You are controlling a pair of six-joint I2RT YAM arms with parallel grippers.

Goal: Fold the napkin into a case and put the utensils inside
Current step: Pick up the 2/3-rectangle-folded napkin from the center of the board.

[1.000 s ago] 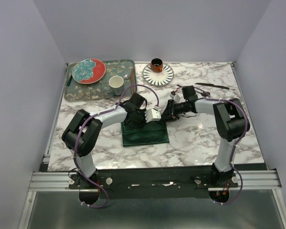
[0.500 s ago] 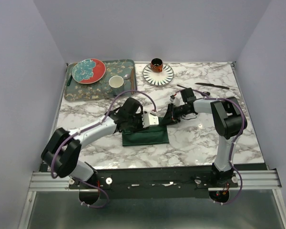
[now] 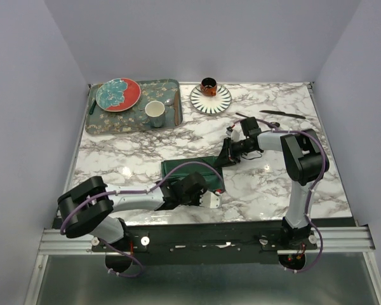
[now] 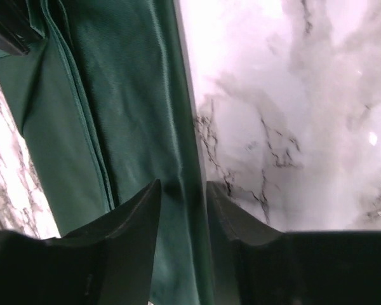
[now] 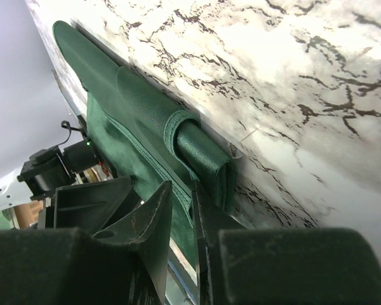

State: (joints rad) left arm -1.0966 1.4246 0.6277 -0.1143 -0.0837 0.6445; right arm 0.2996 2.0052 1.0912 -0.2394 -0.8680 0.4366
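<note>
Dark green napkin [image 3: 184,170] lies folded in a flat band on the marble worktop [image 3: 273,184], centre front; left fingers [image 4: 130,222] sit low at the middle of its near edge, parted and straddling the hem, nothing pinched; right fingers [image 5: 149,222] are at the far right corner, clamped tight on a layer of the cloth, the fold bulging up just beside them; the black utensils [image 3: 282,114] lie on the worktop at the far right, well apart from the napkin.
</note>
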